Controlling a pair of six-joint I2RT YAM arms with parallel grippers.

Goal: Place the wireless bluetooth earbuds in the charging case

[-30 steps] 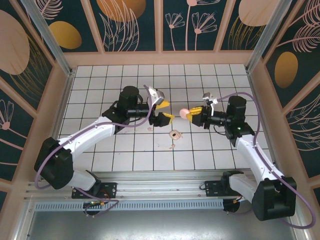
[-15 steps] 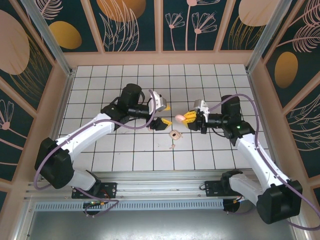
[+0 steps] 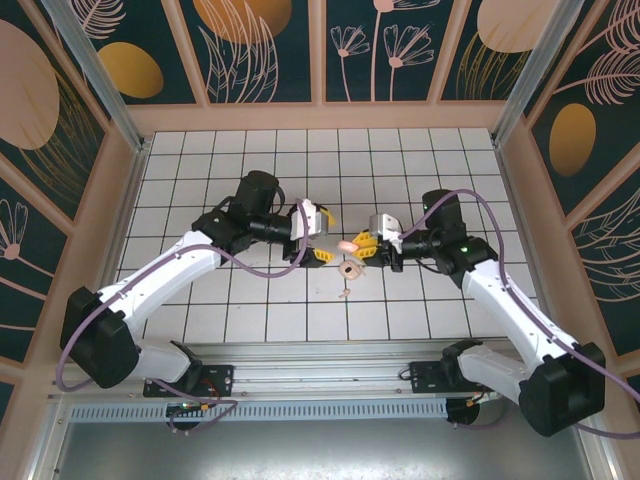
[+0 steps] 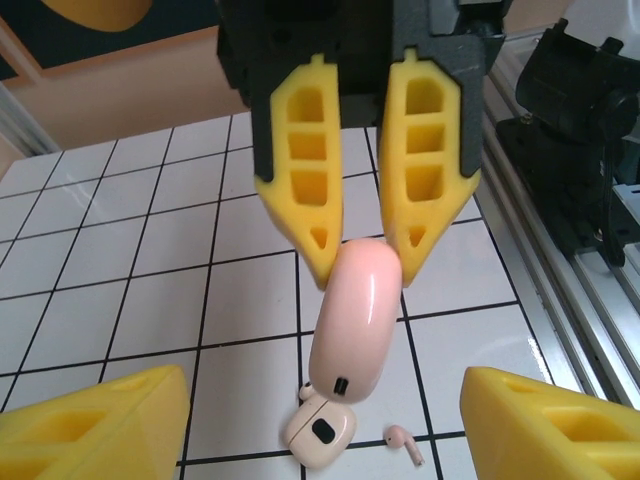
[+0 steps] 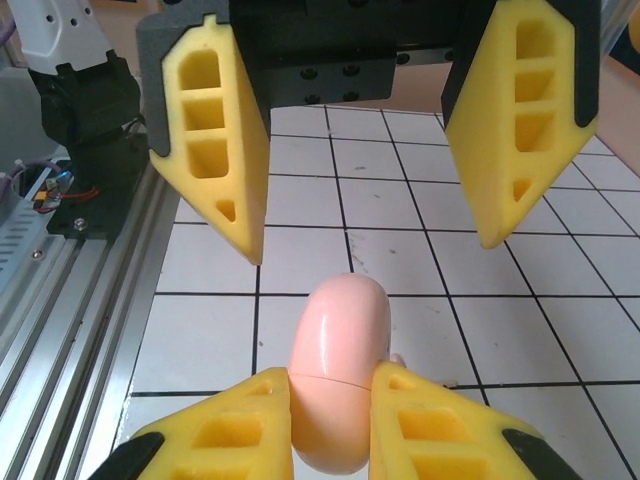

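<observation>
1. The right end effector (image 5: 330,385) is clamped on the charging case (image 4: 355,310), held above the desk (image 4: 130,300) at frame centre.
2. The left end effector (image 5: 370,247) faces the case with its fingers apart.
3. One earbud (image 4: 403,440) lies on the desk at lower centre, beside a cream ring-shaped piece (image 4: 320,432).

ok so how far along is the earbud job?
Done: the case is off the table, pinched in the right claw. In hand: the open left claw faces it and holds nothing; the case looks shut. Left: open the case and seat the earbuds. One earbud lies on the table below, beside a cream piece with a dark centre.
</observation>
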